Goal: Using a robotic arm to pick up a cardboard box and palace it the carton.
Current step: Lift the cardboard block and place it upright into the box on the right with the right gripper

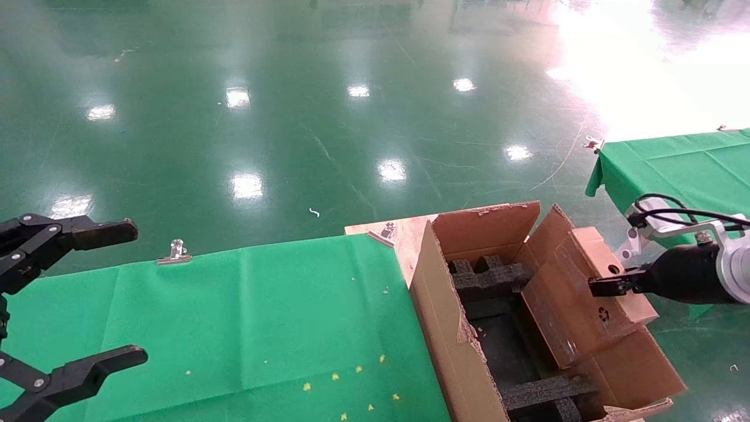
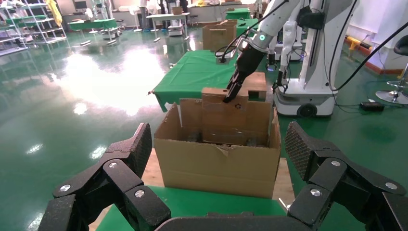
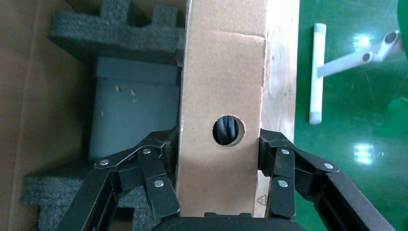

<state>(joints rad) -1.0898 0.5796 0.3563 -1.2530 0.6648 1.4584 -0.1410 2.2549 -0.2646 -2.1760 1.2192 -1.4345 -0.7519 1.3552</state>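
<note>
The slim brown cardboard box, with a round hole in its narrow top edge, hangs tilted over the right side of the large open carton. My right gripper is shut on it; in the right wrist view the black fingers press both broad faces of the box. Black foam blocks lie inside the carton. The left wrist view shows the carton, the box and the right gripper from the side. My left gripper is open and empty, parked far left.
The carton stands on a wooden board at the end of a green-clothed table with a metal clip on its far edge. A second green table is at the right. Its white leg and foot stand on the floor.
</note>
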